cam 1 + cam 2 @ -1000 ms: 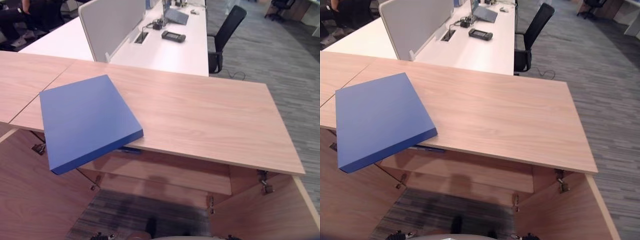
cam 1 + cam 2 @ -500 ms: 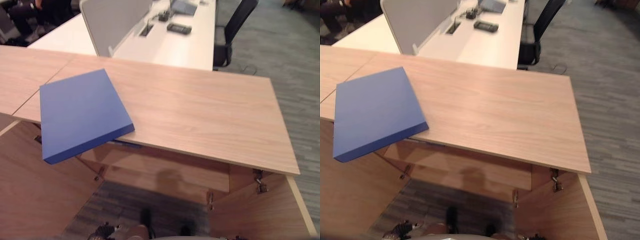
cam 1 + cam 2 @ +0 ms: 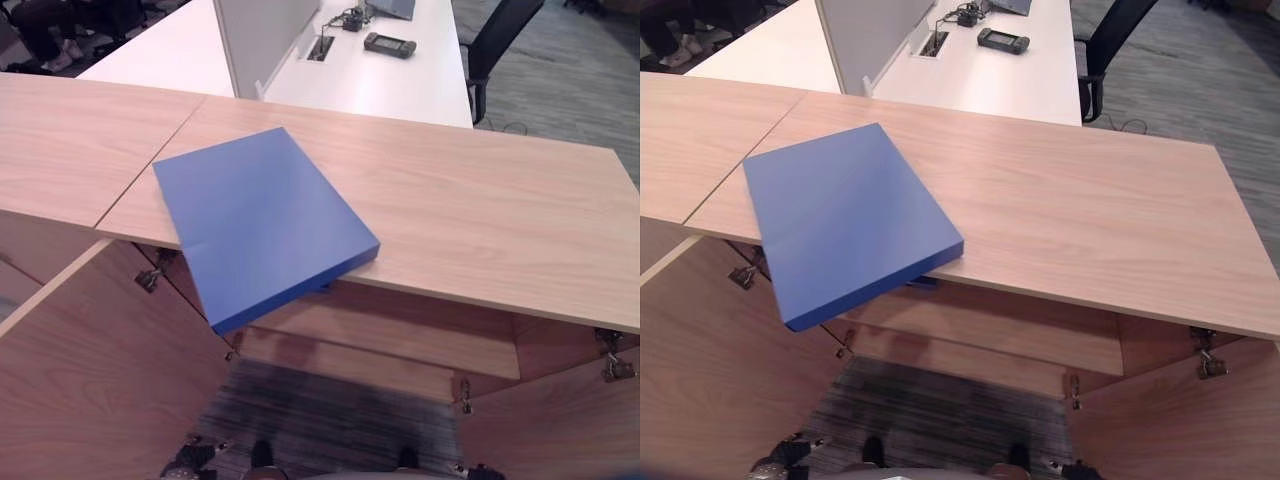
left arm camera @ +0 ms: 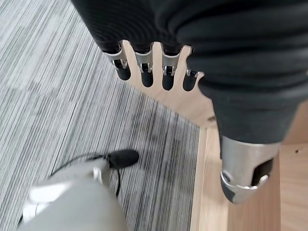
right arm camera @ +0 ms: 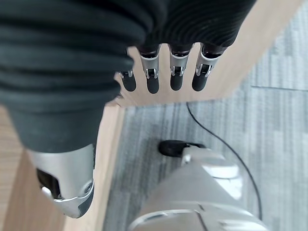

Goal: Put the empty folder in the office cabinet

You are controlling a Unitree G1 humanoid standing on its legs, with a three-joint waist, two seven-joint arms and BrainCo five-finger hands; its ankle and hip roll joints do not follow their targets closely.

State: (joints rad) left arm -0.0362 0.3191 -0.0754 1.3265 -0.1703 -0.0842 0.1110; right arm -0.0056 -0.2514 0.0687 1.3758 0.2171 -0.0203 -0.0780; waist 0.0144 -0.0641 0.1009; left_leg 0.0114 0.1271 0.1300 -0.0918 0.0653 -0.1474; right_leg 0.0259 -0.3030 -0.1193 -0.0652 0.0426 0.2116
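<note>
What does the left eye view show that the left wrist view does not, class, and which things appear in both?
Left eye view: the blue folder lying on the wooden cabinet top, one corner overhanging the front edge, with a white desk behind. Left wrist view: the left hand, fingers relaxed and holding nothing, hanging beside an open cabinet door. Both share the striped grey carpet and the cabinet's wood.
</note>
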